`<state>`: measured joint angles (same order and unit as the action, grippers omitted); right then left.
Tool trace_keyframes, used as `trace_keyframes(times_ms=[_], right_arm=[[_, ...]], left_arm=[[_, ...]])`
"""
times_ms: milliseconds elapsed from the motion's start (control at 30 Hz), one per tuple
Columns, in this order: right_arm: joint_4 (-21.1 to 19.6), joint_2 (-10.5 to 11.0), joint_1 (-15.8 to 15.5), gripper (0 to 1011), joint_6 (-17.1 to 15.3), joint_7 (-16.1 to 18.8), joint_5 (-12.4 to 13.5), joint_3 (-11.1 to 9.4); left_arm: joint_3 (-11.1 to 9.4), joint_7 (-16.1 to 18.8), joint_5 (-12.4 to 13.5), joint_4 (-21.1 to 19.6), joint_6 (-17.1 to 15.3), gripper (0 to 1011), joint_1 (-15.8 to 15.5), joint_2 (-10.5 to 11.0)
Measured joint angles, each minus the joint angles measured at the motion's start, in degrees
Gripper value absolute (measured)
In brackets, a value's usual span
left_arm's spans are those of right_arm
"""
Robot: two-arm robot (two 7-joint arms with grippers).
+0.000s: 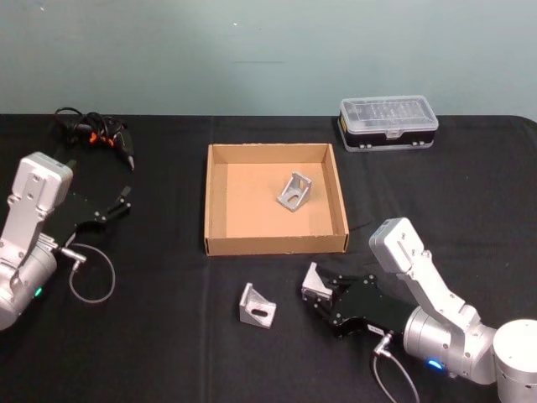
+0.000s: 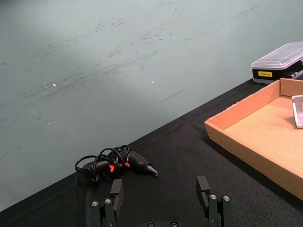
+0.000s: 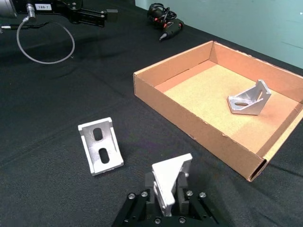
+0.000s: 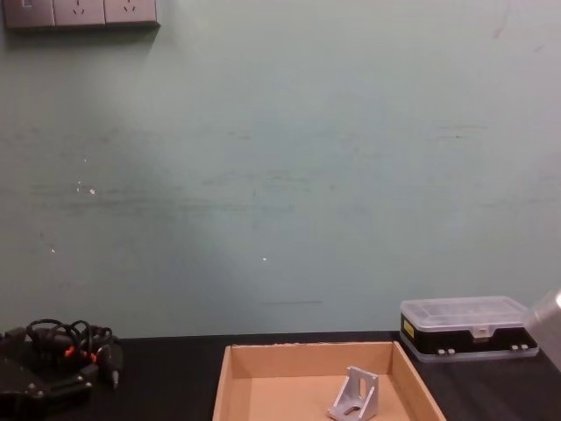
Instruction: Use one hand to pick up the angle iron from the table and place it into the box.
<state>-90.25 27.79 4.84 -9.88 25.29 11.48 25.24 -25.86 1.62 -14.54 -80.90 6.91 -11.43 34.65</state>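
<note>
My right gripper (image 1: pixel 315 294) is shut on a silver angle iron (image 1: pixel 316 280) in front of the tan cardboard box (image 1: pixel 220 245); the right wrist view shows that piece (image 3: pixel 169 178) clamped between the jaws. A second angle iron (image 1: pixel 258 306) lies on the black table (image 1: pixel 168 336) just left of the gripper, also seen as the slotted bracket (image 3: pixel 100 152). A third angle iron (image 1: pixel 294 192) rests inside the box, visible too in the chest view (image 4: pixel 355 395) and the right wrist view (image 3: pixel 248 99). My left gripper (image 1: pixel 126 200) is parked open at the left, its fingers (image 2: pixel 116 194) spread over bare table.
A black plastic case with a clear lid (image 1: pixel 388 122) stands behind the box at the back right. A black tool with orange marks and a coiled cord (image 1: pixel 94 134) lies at the back left. A grey cable loop (image 1: pixel 91 273) hangs by the left arm.
</note>
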Motion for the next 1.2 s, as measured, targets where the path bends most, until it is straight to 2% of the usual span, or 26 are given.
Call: trace_keyframes(times_ms=[100, 167, 200, 267, 600, 867, 1067, 1200], right_arm=[[-0.02, 0.01, 0.0, 225, 0.0, 0.0, 0.0, 0.0], [-0.02, 0.02, 0.0, 136, 0.0, 0.0, 0.0, 0.0], [-0.02, 0.02, 0.0, 136, 0.0, 0.0, 0.0, 0.0], [-0.03, 0.03, 0.0, 69, 0.0, 0.0, 0.0, 0.0], [-0.1, 0.04, -0.03, 64, 0.02, -0.01, -0.01, -0.02], [-3.17, 0.59, 0.14, 64, 1.03, 0.07, -0.15, -0.88], [-4.65, 0.45, 3.12, 64, 1.18, 1.17, -0.29, -1.0], [-1.9, -1.46, 7.32, 64, 1.75, 2.25, 0.0, -0.24]], left_arm=[[0.0, 0.0, 0.0, 0.0, 0.0, 1011, 0.0, 0.0], [0.0, 0.0, 0.0, 0.0, 0.0, 1011, 0.0, 0.0], [0.0, 0.0, 0.0, 0.0, 0.0, 1011, 0.0, 0.0], [0.0, 0.0, 0.0, 0.0, 0.0, 1011, 0.0, 0.0], [0.0, 0.0, 0.0, 0.0, 0.0, 1011, 0.0, 0.0], [0.0, 0.0, 0.0, 0.0, 0.0, 1011, 0.0, 0.0], [0.0, 0.0, 0.0, 0.0, 0.0, 1011, 0.0, 0.0], [0.0, 0.0, 0.0, 0.0, 0.0, 1011, 0.0, 0.0]])
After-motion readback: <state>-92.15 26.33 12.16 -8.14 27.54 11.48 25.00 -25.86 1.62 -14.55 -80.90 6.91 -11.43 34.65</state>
